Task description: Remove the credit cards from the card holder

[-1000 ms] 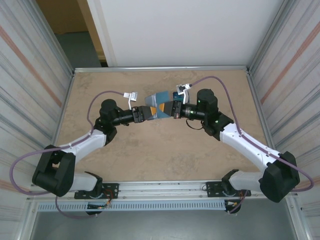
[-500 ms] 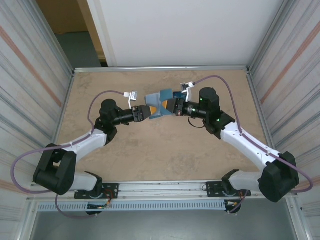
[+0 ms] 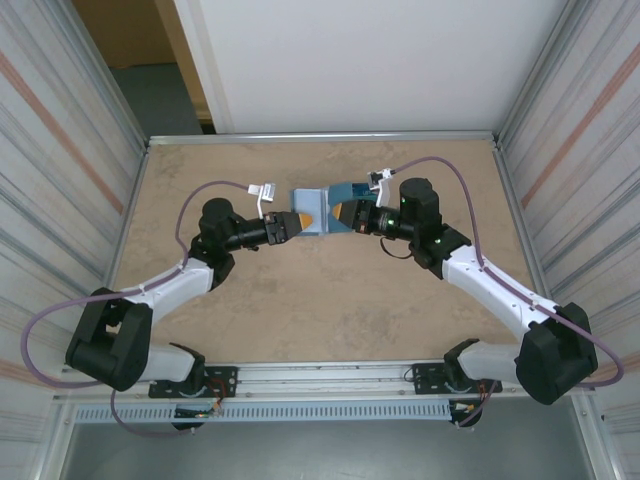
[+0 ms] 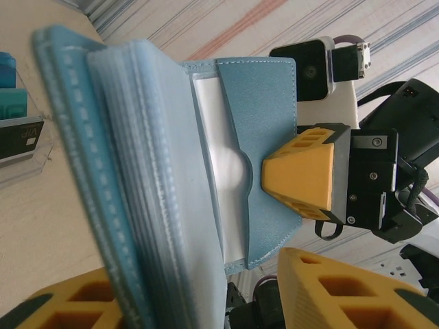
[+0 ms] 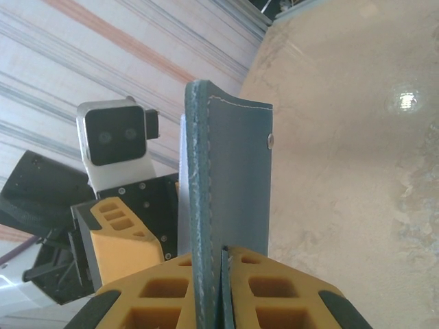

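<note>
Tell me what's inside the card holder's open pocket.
A white insert shows in the card holder's pocket, beside a stack of clear sleeves. The blue flap covers most of it, so whether it is a card cannot be told.

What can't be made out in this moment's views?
- Pocket contents of the teal-blue bifold wallet: left wrist view, the blue flap covers most of them.
- Left gripper, gripping or not: that view's bottom edge crops its yellow fingers.
- Small blue-teal-topped stand: tiny from above, cropped by left wrist view's edge.

Teal-blue bifold card holder [image 3: 310, 200], spread open above the table, clear sleeves fanned, pale insert in pocket
</note>
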Action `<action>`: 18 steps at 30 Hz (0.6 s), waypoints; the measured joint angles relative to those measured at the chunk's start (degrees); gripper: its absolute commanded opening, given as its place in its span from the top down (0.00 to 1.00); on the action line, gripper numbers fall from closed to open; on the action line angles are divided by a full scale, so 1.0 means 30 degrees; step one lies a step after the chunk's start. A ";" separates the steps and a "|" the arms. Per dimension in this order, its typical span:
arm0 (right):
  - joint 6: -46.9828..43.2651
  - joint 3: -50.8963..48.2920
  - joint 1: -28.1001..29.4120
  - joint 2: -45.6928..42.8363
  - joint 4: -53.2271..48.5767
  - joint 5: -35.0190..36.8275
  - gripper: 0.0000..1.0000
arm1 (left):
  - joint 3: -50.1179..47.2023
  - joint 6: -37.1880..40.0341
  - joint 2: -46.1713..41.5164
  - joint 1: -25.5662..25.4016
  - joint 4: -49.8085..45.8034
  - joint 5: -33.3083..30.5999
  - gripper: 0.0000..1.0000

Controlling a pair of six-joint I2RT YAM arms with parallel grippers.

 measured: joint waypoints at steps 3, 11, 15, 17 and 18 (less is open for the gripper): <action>-0.0007 0.0000 -0.0007 0.0000 -0.0160 0.0015 1.00 | 0.0000 0.0029 0.0000 0.0000 -0.0219 0.0000 0.59; -0.0124 0.0000 -0.0007 0.0138 -0.0568 0.0277 1.00 | 0.0000 0.0146 -0.0160 0.0000 -0.0321 0.0000 0.62; -0.0138 0.0000 0.0000 0.0408 -0.0641 0.0372 1.00 | 0.0000 0.0299 -0.0291 0.0000 -0.0503 0.0000 0.62; -0.0138 0.0000 0.0000 0.0532 -0.0699 0.0372 1.00 | 0.0007 0.0357 -0.0328 0.0000 -0.0656 0.0000 0.62; -0.0138 -0.0007 0.0000 0.0597 -0.0699 0.0372 1.00 | 0.0007 0.0386 -0.0328 0.0000 -0.0707 0.0000 0.64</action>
